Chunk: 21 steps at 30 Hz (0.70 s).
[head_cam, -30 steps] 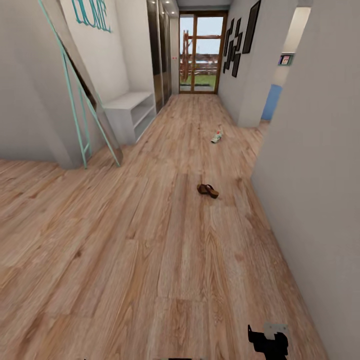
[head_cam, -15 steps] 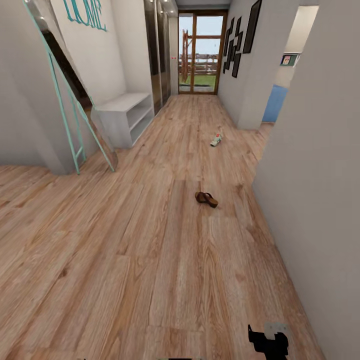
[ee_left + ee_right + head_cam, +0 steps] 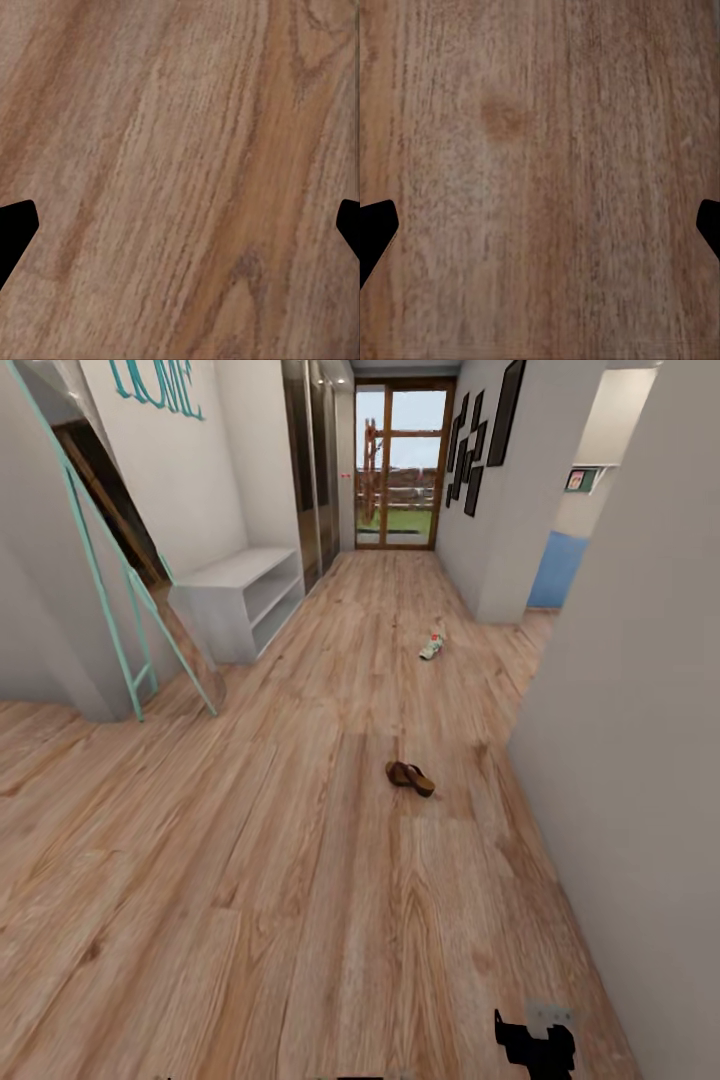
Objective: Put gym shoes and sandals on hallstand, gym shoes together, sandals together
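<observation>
Footwear lies in two places on the light brown wood-grain plank corridor floor [image 3: 250, 840]. One dark brown leather slip-on sandal [image 3: 410, 777] with a wide strap rests flat on the planks near the middle of the corridor, not far from the plain grey wall [image 3: 640, 740] on the robot's right. Farther down the corridor, well apart from that sandal, a white low-top gym shoe [image 3: 432, 647] with green and a red-orange patch sits on the floor (too small to make out more detail).

Against the left wall stands a low light grey bench with open shelves [image 3: 238, 598] beneath its top; no shoes can be seen on it. Nearer the camera, a tall leaning mirror with a teal frame [image 3: 120, 575] rests against the corner. Teal letters [image 3: 155, 385] hang on the white wall above. A glazed door with a wooden frame [image 3: 402, 465] closes the far end, and dark picture frames [image 3: 480, 435] line the right wall beside it.

The right gripper [image 3: 537, 1046] shows as a black shape at the bottom edge of the head view. In the right wrist view its fingertips [image 3: 375, 232] sit at the two sides of the picture, spread wide over bare planks. The left gripper [image 3: 180, 232] has its fingertips [image 3: 13, 232] likewise spread, with nothing between them but floor.
</observation>
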{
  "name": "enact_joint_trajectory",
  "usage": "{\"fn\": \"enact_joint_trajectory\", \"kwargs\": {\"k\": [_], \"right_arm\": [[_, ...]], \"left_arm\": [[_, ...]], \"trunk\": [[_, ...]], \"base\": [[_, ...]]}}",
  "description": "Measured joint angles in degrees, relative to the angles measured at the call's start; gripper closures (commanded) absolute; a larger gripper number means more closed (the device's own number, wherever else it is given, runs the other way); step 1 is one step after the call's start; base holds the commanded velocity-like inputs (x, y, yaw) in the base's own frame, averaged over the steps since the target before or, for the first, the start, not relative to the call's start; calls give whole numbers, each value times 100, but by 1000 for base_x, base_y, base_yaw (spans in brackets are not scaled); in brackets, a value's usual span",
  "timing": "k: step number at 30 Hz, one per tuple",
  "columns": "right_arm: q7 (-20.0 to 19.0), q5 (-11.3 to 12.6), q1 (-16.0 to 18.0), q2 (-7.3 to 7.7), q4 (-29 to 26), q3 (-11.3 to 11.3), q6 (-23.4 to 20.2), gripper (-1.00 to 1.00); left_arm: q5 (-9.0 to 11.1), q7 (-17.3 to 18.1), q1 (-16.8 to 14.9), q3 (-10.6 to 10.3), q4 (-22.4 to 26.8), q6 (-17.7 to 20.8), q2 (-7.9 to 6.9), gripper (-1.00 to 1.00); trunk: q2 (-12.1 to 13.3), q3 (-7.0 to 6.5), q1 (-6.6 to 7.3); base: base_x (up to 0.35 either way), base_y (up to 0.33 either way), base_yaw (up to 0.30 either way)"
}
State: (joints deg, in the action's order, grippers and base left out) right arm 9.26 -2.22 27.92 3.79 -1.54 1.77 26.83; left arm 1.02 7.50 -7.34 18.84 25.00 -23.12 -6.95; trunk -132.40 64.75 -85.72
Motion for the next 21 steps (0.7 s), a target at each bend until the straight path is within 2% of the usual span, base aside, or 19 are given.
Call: {"fn": "enact_joint_trajectory", "kwargs": {"k": [21], "right_arm": [[0, 0, 0, -1, 0, 0, 0, -100]], "left_arm": [[1, 0, 0, 0, 0, -1, 3, -100]], "trunk": [[0, 0, 0]], "base": [[338, -77, 0]]}}
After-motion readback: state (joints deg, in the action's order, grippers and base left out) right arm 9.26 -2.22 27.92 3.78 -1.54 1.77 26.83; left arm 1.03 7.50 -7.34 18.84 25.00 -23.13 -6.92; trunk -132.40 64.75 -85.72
